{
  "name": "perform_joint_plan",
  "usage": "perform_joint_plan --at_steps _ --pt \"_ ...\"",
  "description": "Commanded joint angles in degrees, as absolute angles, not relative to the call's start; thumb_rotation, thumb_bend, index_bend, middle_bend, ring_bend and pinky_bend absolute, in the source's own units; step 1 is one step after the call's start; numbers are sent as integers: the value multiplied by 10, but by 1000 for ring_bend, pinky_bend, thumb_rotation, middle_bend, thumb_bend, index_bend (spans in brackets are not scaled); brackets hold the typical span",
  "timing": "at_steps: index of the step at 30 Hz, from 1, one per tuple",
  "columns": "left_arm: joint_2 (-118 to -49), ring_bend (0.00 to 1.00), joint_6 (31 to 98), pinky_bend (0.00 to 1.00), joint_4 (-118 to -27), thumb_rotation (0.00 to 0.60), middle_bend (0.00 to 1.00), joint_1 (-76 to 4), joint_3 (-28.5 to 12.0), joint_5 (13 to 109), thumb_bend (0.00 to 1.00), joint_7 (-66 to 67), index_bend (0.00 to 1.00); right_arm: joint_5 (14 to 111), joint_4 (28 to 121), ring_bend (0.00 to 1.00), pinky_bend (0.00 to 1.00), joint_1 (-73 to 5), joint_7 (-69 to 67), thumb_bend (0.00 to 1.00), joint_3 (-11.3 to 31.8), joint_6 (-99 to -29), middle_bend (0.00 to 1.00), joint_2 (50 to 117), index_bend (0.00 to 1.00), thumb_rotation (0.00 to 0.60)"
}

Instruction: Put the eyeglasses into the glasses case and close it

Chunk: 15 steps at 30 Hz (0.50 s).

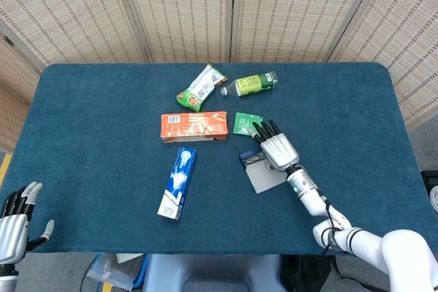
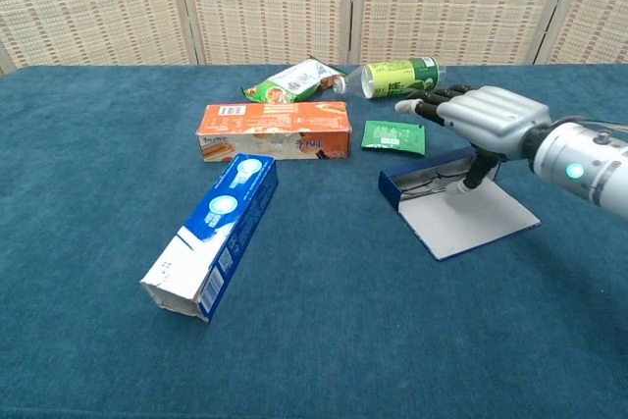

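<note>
Woven reed screens back a table (image 1: 102, 135) covered in dark teal cloth. In the head view the glasses case (image 1: 259, 172) lies open right of centre, its blue tray toward the snack packets and its grey lid flap spread toward the robot, long axis slanting across the table. The right robot hand (image 1: 276, 147) hangs palm-down over the tray's far end, fingers extended and gripping nothing that shows. The left robot hand (image 1: 15, 218) waits at the near left corner, fingers apart and empty, far from the case, so the right is clearly nearer.

In the chest view the eyeglasses (image 2: 432, 181), thin dark wire frames, sit inside the blue tray, directly beneath the right robot hand (image 2: 486, 117), whose thumb reaches down toward the tray's right end. The grey lid lies flat, unclosed, just nearer the robot.
</note>
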<state>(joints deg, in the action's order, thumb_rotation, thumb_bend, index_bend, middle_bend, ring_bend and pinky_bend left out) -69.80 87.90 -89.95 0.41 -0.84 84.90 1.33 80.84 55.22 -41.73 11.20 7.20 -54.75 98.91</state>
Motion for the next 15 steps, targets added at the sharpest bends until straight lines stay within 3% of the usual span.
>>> perform_joint_plan --at_steps 1,6,15 --pt "-698 0 880 0 -900 600 0 4 -9 849 358 13 0 840 583 0 0 -392 90 169 45 -587 14 961 32 600" --pt "-699 0 880 0 -901 600 0 4 -8 853 358 14 0 873 593 0 0 -358 61 198 8 -627 59 942 172 600" --pt "-697 0 882 0 -909 600 0 4 -8 856 357 20 0 890 544 0 0 -325 24 199 -15 -655 63 951 180 600"
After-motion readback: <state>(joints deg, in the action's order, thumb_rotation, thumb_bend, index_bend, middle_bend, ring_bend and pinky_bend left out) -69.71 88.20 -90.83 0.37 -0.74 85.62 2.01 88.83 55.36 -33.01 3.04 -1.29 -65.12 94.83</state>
